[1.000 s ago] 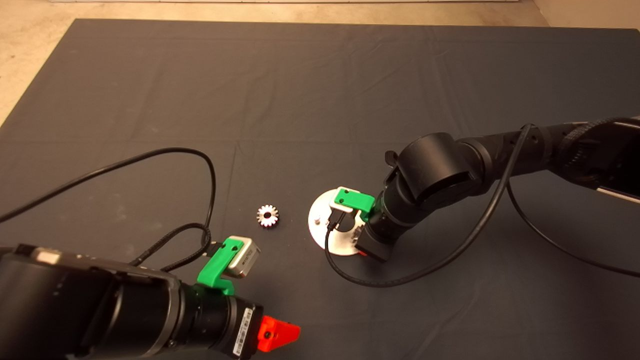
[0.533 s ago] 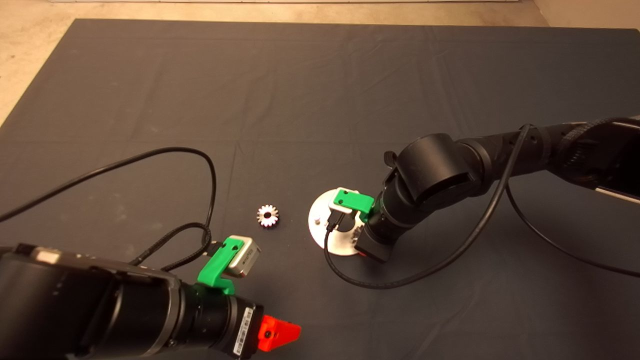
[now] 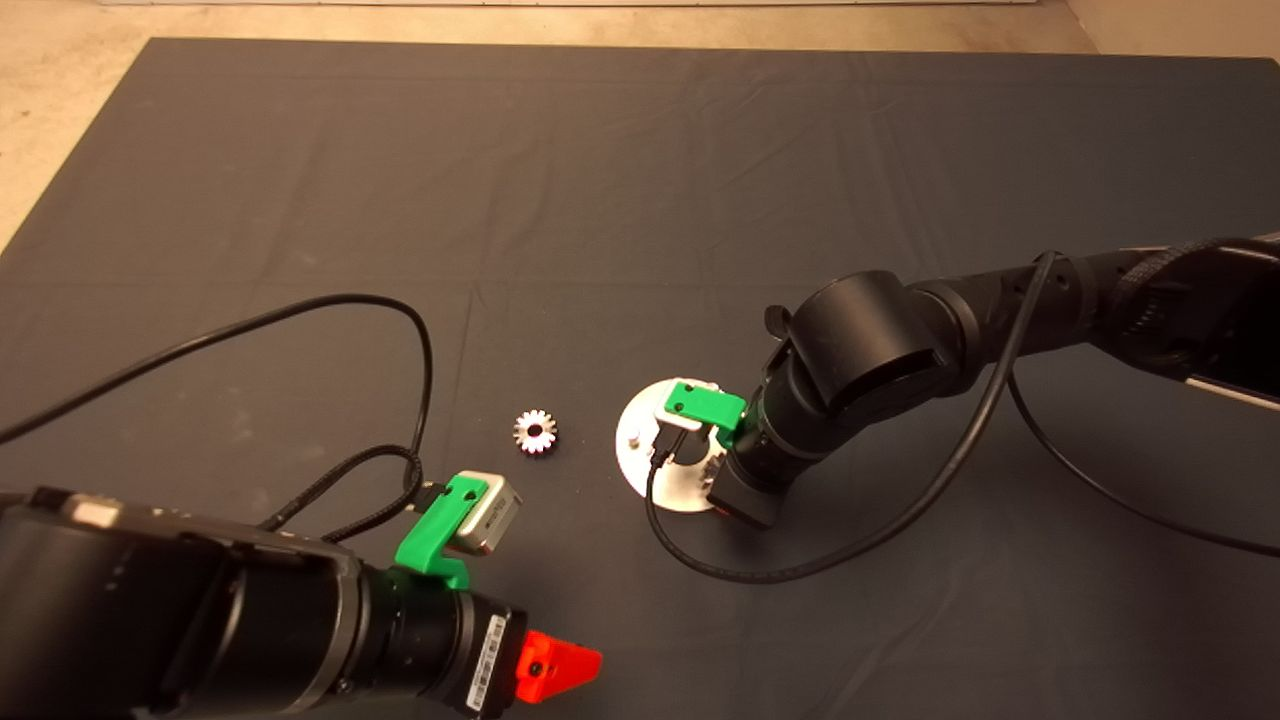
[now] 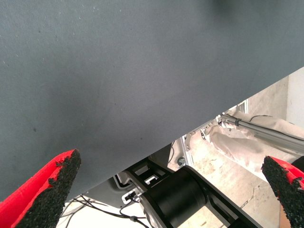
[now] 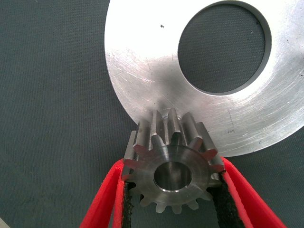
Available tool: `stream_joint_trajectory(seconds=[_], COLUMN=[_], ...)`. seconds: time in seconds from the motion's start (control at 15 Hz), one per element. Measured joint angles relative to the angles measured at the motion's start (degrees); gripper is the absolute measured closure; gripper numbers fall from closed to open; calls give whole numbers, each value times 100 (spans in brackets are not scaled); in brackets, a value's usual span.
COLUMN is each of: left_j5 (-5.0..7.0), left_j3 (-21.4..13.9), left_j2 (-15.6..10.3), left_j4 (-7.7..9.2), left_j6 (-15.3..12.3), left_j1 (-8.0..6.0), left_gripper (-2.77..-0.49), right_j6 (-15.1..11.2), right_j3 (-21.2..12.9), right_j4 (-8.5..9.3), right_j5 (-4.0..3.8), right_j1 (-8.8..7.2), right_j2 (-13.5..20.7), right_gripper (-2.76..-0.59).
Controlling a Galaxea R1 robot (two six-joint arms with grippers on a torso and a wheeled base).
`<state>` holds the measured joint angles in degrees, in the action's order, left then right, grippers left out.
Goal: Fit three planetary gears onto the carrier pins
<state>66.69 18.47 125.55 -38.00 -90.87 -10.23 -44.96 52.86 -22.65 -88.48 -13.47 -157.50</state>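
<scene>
**Gear held over the disc's edge**

The right claw point(image 5: 173, 199) grips a gear point(image 5: 172, 164) between its red fingers point(image 5: 102, 202), poised at the rim of the shiny disc point(image 5: 142, 66). A second gear point(image 3: 535, 432) lies on the mat point(image 3: 600, 180) beside the disc, apart from it. The left claw point(image 4: 166, 190) waits spread wide near the desk's edge, holding nothing.

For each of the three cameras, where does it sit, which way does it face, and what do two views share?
Head view: above, facing down at the mat; both arms show.
Left wrist view: on the parked left gripper, facing the mat's edge and the floor; open jaws show.
Right wrist view: on the right gripper, facing down at the held gear over the disc.
Shared: head and right wrist views both show the disc.
</scene>
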Motion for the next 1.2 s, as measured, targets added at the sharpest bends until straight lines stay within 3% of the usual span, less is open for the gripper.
stream_joint_trajectory(seconds=[1.07,1.2], left_j5=[-29,-29], left_j3=[0,0], left_j2=[0,-2], left_j4=[0,0], left_j6=[0,0], left_j1=[-13,-13], left_gripper=[-276,-276], right_j6=[10,15], right_j3=[9,67], right_j4=[0,-2], right_j5=[-9,17], right_j1=[20,112], right_j2=[-13,-13], right_gripper=[-105,-107])
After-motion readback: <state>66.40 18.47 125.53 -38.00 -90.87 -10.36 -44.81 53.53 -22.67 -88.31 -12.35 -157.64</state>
